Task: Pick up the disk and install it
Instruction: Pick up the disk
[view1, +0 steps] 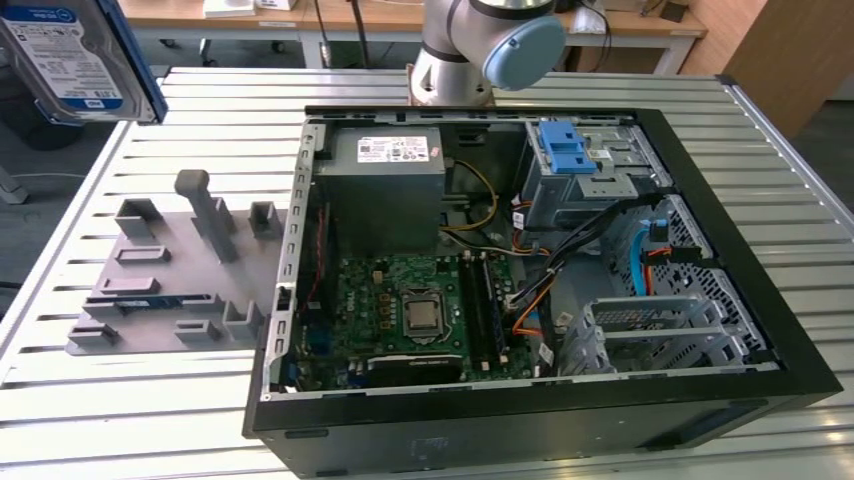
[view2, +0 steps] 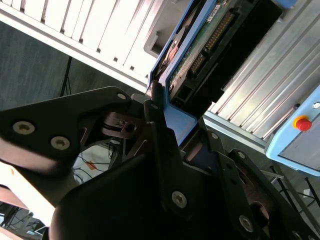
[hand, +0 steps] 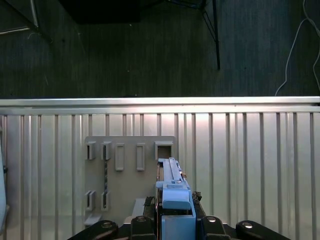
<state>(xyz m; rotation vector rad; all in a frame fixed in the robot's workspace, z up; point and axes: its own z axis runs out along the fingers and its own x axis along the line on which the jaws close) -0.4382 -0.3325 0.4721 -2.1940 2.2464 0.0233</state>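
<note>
Exterior view, far left: disk aloft above the slatted table, well apart from the open computer case off to the exterior view's right. Gripper clenched on the disk's blue bracket, visible in both wrist views. Long axis straight out from the jaws, away from the wrist. Edge-on in the first wrist view, grey fixture plate behind it. Silver body, blue-and-white label, blue frame along the edges. Connector row and green board exposed in the second wrist view. Drive cage with blue latch at the case's far right.
</note>
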